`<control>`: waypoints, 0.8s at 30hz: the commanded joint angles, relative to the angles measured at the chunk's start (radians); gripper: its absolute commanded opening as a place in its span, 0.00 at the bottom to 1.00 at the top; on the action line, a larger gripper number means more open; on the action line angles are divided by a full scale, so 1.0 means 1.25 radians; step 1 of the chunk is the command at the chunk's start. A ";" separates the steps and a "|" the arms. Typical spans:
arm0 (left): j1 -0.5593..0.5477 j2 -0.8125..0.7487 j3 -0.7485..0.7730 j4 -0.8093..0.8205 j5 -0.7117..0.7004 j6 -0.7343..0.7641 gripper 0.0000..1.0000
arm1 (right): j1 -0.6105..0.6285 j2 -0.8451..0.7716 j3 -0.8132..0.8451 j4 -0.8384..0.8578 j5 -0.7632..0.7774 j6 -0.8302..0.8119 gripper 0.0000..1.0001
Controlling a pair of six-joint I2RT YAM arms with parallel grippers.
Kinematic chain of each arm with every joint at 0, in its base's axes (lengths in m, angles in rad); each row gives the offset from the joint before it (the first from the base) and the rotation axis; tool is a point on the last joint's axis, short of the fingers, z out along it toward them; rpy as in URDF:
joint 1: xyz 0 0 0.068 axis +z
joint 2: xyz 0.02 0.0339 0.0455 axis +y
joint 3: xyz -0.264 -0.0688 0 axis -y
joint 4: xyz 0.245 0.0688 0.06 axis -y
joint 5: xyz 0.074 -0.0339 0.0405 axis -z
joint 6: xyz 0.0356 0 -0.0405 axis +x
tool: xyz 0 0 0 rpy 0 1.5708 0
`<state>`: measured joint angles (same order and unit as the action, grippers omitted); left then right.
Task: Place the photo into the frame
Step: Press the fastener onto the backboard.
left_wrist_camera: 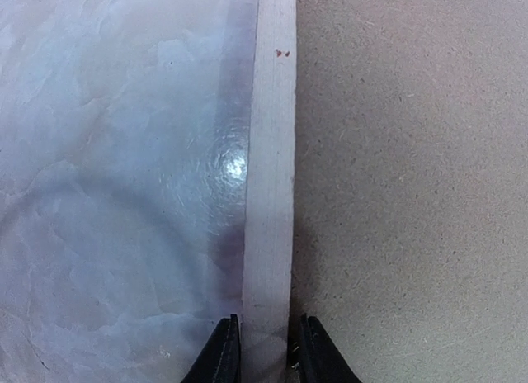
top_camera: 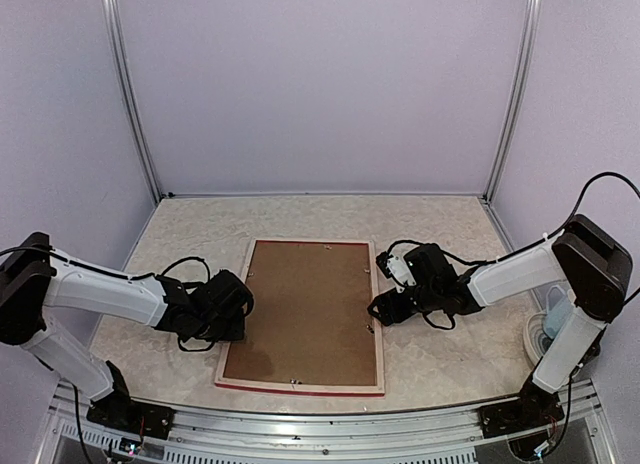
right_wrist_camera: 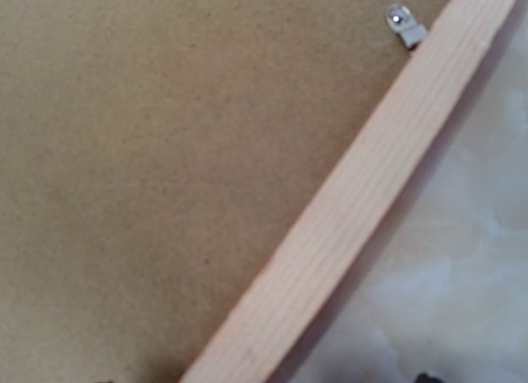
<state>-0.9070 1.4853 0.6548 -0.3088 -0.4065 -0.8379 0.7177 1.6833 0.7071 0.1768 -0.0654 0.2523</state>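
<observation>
The frame (top_camera: 300, 385) lies face down in the middle of the table, pale wood back up and a thin red edge showing along its near side. A brown backing board (top_camera: 305, 309) fills it. The photo is hidden. My left gripper (top_camera: 243, 304) sits at the left rail (left_wrist_camera: 272, 152), with one finger on the table side and one on the board (left_wrist_camera: 412, 193) side, closed against the wood. My right gripper (top_camera: 376, 306) hovers over the right rail (right_wrist_camera: 363, 210), its jaws wide apart and only their tips at the bottom corners of the right wrist view.
Small metal turn clips (right_wrist_camera: 400, 20) sit along the frame's inner edge. A white and blue object (top_camera: 553, 329) stands by the right arm at the table's right edge. Pale walls and metal posts (top_camera: 135, 94) close the back and sides.
</observation>
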 commanded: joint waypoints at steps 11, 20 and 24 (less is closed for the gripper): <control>-0.020 -0.004 -0.016 -0.021 0.020 -0.003 0.21 | 0.012 0.030 -0.005 -0.071 0.025 -0.015 0.77; -0.019 -0.014 -0.015 -0.013 0.026 0.000 0.15 | 0.012 0.034 -0.002 -0.074 0.025 -0.015 0.77; -0.018 -0.015 -0.012 -0.014 0.020 0.000 0.15 | 0.013 0.034 -0.002 -0.074 0.025 -0.016 0.77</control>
<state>-0.9161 1.4803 0.6510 -0.3168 -0.4252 -0.8413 0.7185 1.6852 0.7109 0.1730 -0.0639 0.2520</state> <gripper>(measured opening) 0.172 0.773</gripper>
